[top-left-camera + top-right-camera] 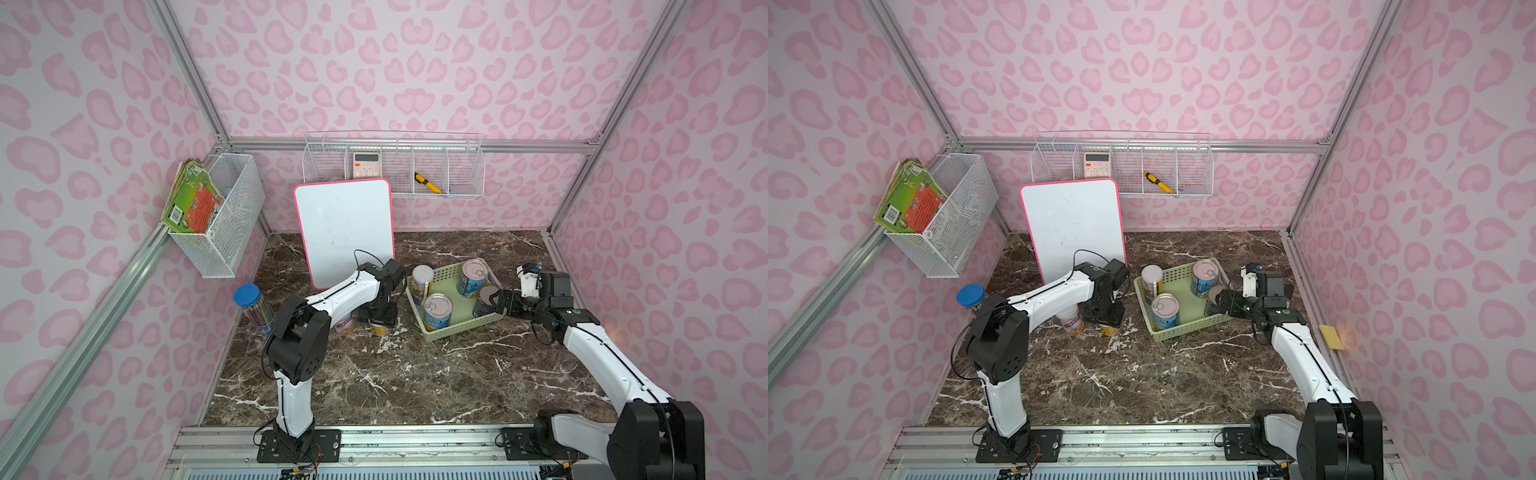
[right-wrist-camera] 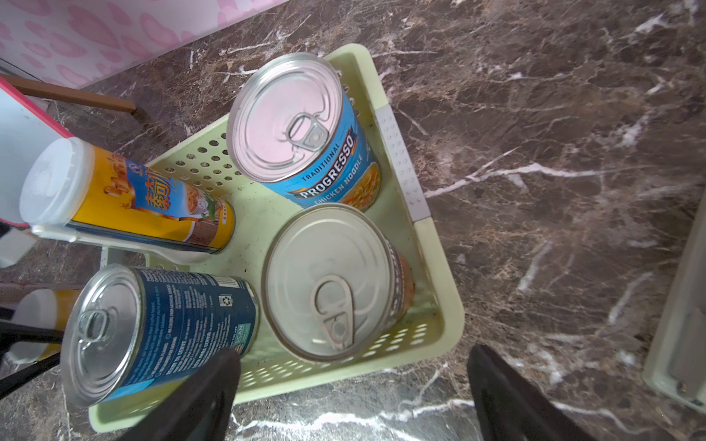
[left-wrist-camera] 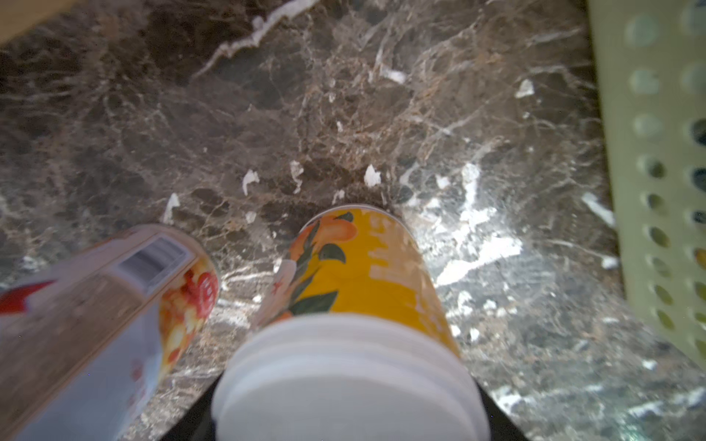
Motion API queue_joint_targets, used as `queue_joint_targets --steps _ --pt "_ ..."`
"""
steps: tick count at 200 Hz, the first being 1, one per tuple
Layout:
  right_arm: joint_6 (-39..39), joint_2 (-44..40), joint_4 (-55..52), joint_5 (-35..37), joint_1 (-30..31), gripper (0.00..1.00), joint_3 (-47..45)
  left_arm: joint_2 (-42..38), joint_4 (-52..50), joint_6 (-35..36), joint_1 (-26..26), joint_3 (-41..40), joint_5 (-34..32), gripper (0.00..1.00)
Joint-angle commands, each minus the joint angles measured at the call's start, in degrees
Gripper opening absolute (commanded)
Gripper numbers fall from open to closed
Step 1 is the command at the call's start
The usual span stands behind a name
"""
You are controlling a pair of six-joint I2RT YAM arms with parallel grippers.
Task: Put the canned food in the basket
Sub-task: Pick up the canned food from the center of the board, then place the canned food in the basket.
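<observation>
Marble-patterned dark tabletop (image 1: pixel 374 382), pink-spotted walls on three sides. My listing runs from the frame's left edge.

1. Upper left: white wire bin (image 1: pixel 232 232) holding booklets. Not part of my job.
2. Below it: pencil jar (image 1: pixel 254 309), blue lid, standing on the table. Not canned food.
3. Left of centre: red-and-white can (image 1: pixel 345 325), on the table, half hidden under my left arm.
4. Just beside it: yellow can (image 1: pixel 381 330), white-lidded, base on the table as far as I can tell. The left gripper (image 1: pixel 378 316) points straight down over it. In the left wrist view the dark fingers (image 3: pixel 191 427) sit tight against both sides of the can's top, so I read the gripper as clamped on this can.
5. Centre, behind: whiteboard (image 1: pixel 345 232), pink-edged, standing on a wooden easel.
6. Right of centre: basket (image 1: pixel 461 328), pale green, holding four cans. They are the white-lidded can (image 1: pixel 422 277), the lower pull-tab can (image 1: pixel 437 311), the upper pull-tab can (image 1: pixel 471 276) and the right-hand pull-tab can (image 1: pixel 484 300).
7. Right: right gripper (image 1: pixel 502 302), jaws spread wide with nothing between them, at the basket's right rim beside the right-hand pull-tab can.

Step in hand, by my judgement: pickup of the fifth can, with four in and two out. The next move calls for a straight lift, high enough to clear the perforated wall. After that I carry it rightward to the bare middle of the basket. I must not nudge the red-and-white can, and I would draw the right gripper back first.
</observation>
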Motion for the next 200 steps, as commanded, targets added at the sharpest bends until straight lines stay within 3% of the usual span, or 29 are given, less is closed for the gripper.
queue_joint_targets --steps 1,31,60,107,146,200 --pt "-0.60 -0.22 0.67 0.74 0.10 0.96 -0.10 -4.95 -6.82 -0.17 -1.67 1.65 -1.33 0.18" --pt "-0.39 -0.22 -0.02 2.61 0.05 0.96 0.22 -9.95 -14.00 -0.23 -7.05 10.30 -3.56 0.13" --pt "1.04 -1.14 -0.28 4.63 -0.68 0.96 -0.30 -8.34 -13.46 4.92 -12.68 20.88 -1.68 0.12" --pt "1.09 -2.23 0.36 4.51 -1.21 0.96 -1.65 6.48 -14.84 12.76 -17.17 45.06 0.31 0.11" --pt "2.06 -4.35 1.31 4.43 -1.29 0.96 -4.18 21.84 -18.06 17.70 -18.29 66.73 6.12 0.10" --pt "2.79 -6.86 3.01 4.90 -1.33 0.96 -8.07 29.16 -15.73 21.33 -18.35 67.65 8.19 0.03"
